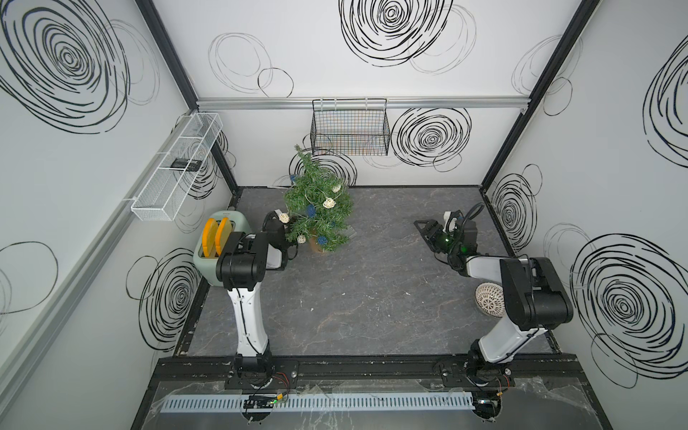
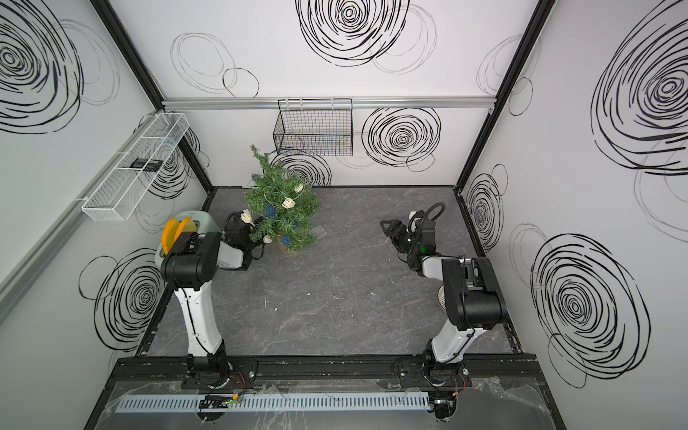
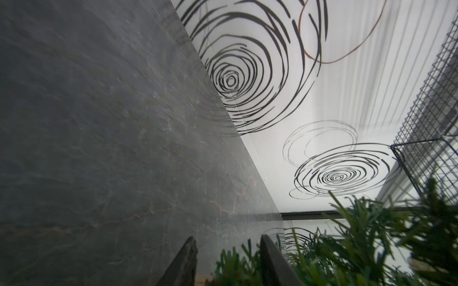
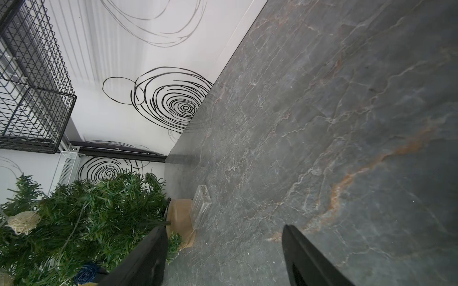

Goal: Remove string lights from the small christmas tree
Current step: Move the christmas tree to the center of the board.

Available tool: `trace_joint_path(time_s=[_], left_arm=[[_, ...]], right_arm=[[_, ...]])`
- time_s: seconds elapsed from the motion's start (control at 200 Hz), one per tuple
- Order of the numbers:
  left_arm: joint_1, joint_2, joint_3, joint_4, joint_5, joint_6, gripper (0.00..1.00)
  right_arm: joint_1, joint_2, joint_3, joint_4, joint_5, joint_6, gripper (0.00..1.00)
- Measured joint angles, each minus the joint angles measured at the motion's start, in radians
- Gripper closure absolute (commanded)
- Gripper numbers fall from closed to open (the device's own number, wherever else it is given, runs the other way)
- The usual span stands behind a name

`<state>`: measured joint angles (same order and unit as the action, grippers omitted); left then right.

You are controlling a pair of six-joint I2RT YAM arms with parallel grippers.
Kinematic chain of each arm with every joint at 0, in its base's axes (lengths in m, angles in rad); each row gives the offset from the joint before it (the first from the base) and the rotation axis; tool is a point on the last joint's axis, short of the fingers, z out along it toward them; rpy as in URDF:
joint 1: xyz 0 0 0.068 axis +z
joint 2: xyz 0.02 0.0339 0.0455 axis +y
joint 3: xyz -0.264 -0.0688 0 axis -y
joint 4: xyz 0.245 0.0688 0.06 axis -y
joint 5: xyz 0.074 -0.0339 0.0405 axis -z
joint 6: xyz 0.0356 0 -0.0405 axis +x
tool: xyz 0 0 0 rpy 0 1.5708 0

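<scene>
The small christmas tree (image 1: 316, 193) (image 2: 277, 193) stands in a brown pot (image 4: 181, 218) at the back left of the dark table. The string lights (image 1: 329, 203) wind through its branches: a pale wire with cream and blue woven balls, such as a cream ball (image 4: 23, 221) and a blue ball (image 4: 86, 272). My left gripper (image 1: 289, 234) (image 3: 227, 239) is pushed into the tree's lower left side; its jaws stand apart with green needles (image 3: 238, 262) between them and no wire showing there. My right gripper (image 1: 422, 225) (image 4: 224, 229) hangs open, well right of the tree, with nothing in it.
A pale green toaster (image 1: 216, 253) with two orange discs stands just left of my left arm. A clear plastic box (image 4: 202, 205) lies by the pot. A black wire basket (image 1: 350, 130) and a white mesh shelf (image 1: 175, 167) hang on the walls. A white perforated dome (image 1: 489, 299) sits behind my right arm.
</scene>
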<state>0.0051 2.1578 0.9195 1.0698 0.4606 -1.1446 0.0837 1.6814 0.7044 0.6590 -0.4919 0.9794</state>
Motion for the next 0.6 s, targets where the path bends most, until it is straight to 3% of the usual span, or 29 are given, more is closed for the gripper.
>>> trace_joint_path(time_s=[0.24,0.6], left_arm=[[-0.054,0.041,0.054,-0.004,0.089,0.025,0.53],[-0.170,0.072,0.057,0.062,0.135,0.017,0.53]], right_arm=[[0.001,0.000,0.000,-0.006,0.000,0.000,0.24],[0.005,0.003,0.000,-0.009,0.000,-0.001,0.24]])
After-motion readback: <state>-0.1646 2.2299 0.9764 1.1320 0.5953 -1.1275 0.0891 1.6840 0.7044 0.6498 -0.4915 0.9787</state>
